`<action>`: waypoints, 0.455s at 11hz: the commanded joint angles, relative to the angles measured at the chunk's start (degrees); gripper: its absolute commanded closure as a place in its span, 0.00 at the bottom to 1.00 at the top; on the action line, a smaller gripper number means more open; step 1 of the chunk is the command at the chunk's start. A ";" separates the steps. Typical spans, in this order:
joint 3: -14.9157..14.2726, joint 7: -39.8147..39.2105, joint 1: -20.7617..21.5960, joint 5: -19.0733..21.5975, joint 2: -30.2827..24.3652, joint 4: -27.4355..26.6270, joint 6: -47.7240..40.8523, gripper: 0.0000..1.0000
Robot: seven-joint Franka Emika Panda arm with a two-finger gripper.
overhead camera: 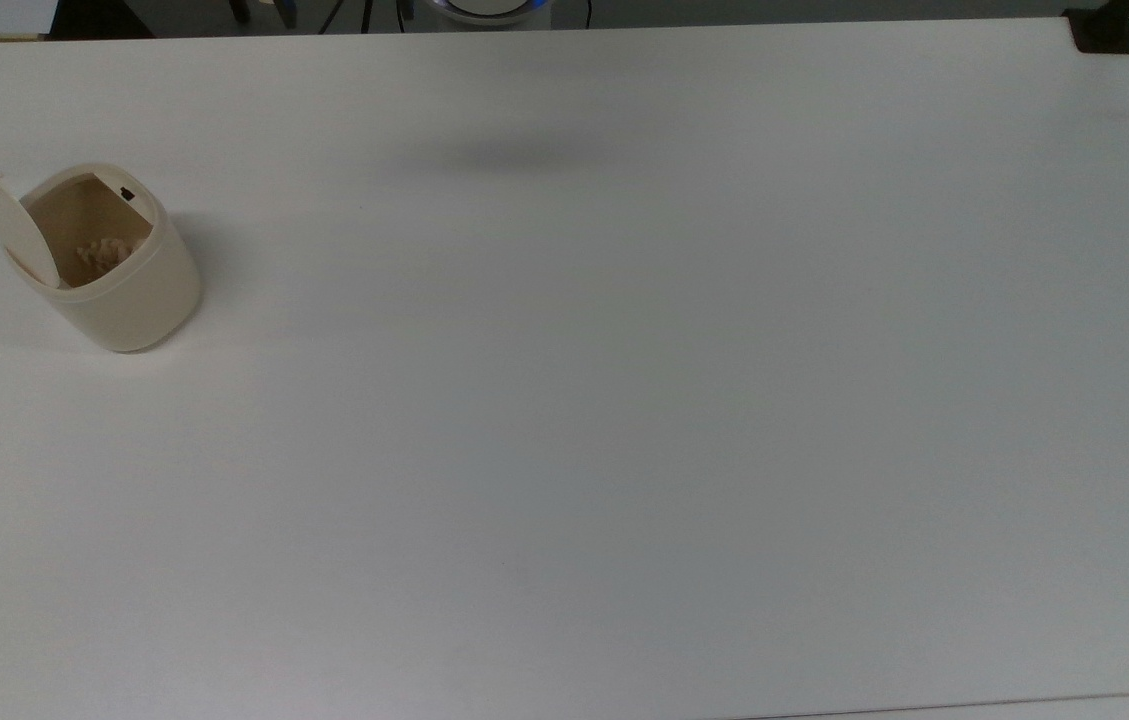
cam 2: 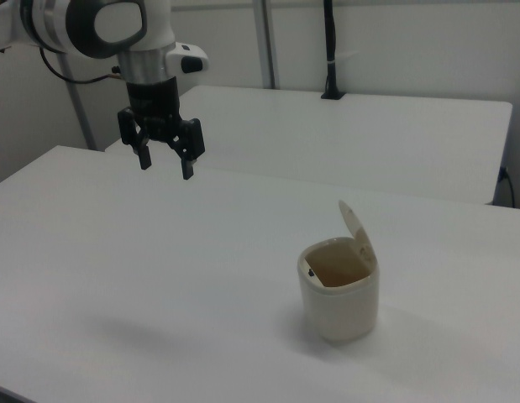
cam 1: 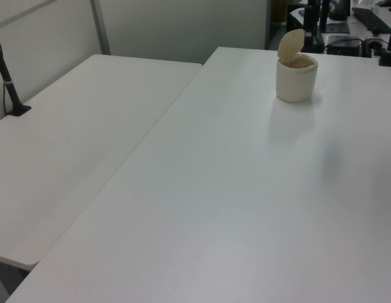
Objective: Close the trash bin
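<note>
White and wide, the flat table top carries the small cream-beige plastic trash bin, which is the landmark for everything else. This bin with its rounded-square body stands upright on the table, near the top view's left edge, and in the left view it is at the far end of the same table. Its flat hinged lid is raised and stands nearly upright over the rim, so the mouth is open. A small dark latch mark sits at the rim, on the side opposite the lid, and some pale crumpled material lies inside at the bottom. In the right view the black two-finger gripper of the white arm hangs in the air, high above the table and well apart from the bin, toward the right view's left. Its fingers point down and are spread apart, with nothing between them. A second white table stands just beside the first one.
</note>
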 commanded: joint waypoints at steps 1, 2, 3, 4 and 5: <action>-0.72 -0.68 -0.14 -0.72 0.02 0.63 0.29 0.52; -0.98 3.42 -0.14 -0.54 0.02 0.71 0.37 0.71; -1.07 9.29 -0.23 -0.89 0.28 1.67 0.98 0.80; -1.94 13.52 -0.49 -0.89 0.98 2.55 2.56 0.86; -3.34 16.26 -0.58 -0.89 1.25 2.65 4.40 0.93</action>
